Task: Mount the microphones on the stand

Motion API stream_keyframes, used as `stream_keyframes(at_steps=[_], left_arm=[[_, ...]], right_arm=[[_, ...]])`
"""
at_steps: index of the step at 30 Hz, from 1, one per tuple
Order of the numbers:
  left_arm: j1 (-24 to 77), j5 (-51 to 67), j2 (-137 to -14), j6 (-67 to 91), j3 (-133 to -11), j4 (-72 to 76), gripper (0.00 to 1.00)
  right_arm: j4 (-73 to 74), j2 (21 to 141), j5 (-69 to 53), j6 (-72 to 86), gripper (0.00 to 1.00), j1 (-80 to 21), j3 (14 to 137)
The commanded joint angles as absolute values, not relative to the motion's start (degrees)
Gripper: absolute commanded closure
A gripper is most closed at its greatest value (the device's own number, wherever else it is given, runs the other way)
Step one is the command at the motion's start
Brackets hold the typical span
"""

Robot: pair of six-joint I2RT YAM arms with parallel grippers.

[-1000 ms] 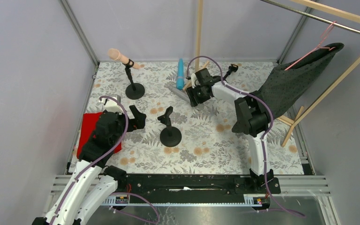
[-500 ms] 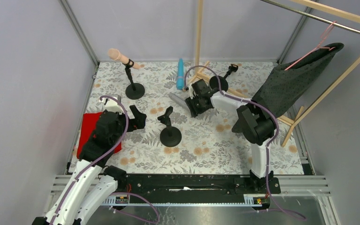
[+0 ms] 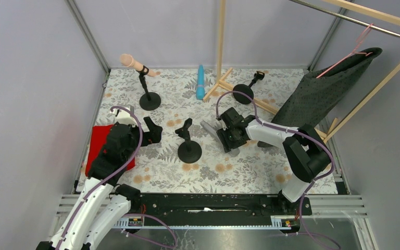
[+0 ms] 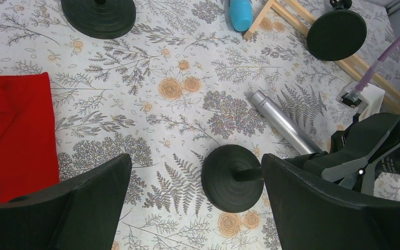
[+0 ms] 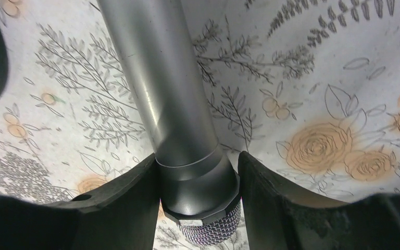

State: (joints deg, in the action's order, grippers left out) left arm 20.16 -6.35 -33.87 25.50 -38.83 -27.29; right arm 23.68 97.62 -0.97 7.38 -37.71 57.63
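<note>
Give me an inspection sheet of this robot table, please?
Surface: floral tablecloth, flat.
Job's things: pink microphone clipped on a stand; blue microphone lying loose; silver microphone gripped; middle stand and far stand empty.
Clutter: red cloth, wooden frame, dark garment hanging.
Grippers: left gripper open, empty; right gripper shut on the silver microphone.
Cables: purple cables along both arms.
Surroundings: grey walls.

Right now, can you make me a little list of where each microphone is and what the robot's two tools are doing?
Pink microphone: clipped on the far left stand
Silver microphone: gripped near its head by the right tool
Blue microphone: lying on the tablecloth at the back
Middle stand: empty
Left tool: open, holding nothing
</note>
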Motion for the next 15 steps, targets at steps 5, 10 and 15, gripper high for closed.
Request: stream_keyframes(at_steps=[5, 10, 15], left_arm=[[19.8, -5.6, -33.6, 25.0, -38.6, -24.3, 0.01], [19.8, -5.2, -33.9, 25.0, -38.6, -24.1, 0.01], [19.8, -5.0, -34.3, 25.0, -38.6, -24.2, 0.01]], right_arm=[[30.5, 96.3, 0.3, 2.2, 0.38, -38.0, 58.9], [30.9, 98.5, -0.9, -9.4, 0.48, -37.9, 60.4], [31.8, 100.4, -1.3, -21.4, 0.47, -37.8, 62.6]])
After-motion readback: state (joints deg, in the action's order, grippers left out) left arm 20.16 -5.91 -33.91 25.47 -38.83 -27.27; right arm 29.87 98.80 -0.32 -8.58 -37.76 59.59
